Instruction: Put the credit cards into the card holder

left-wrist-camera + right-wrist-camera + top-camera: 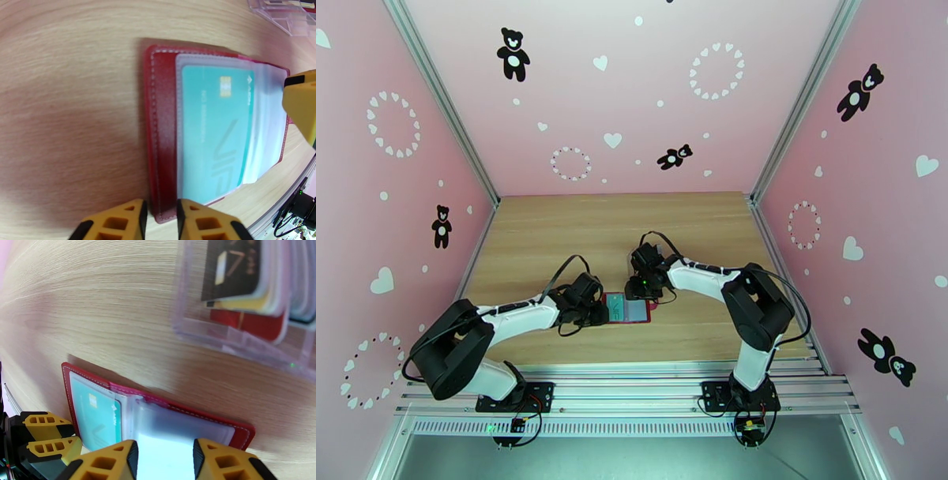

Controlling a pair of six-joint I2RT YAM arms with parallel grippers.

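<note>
dark-red leather-like folding card holder [158, 118] lies open on the pale wooden table [71, 79], with a teal plastic credit card [213, 130] tucked in its clear sleeve. we see the left gripper [162, 211] at the holder's outer edge beside that card, jaws almost together with the red border in the gap; we cannot tell if it pinches. the right gripper [166, 455] sits over the other half, jaws partly apart around a pale sleeve page [166, 437], hold unclear. a black card [233, 267] stands in a clear plastic rack [237, 338] near the holder.
</note>
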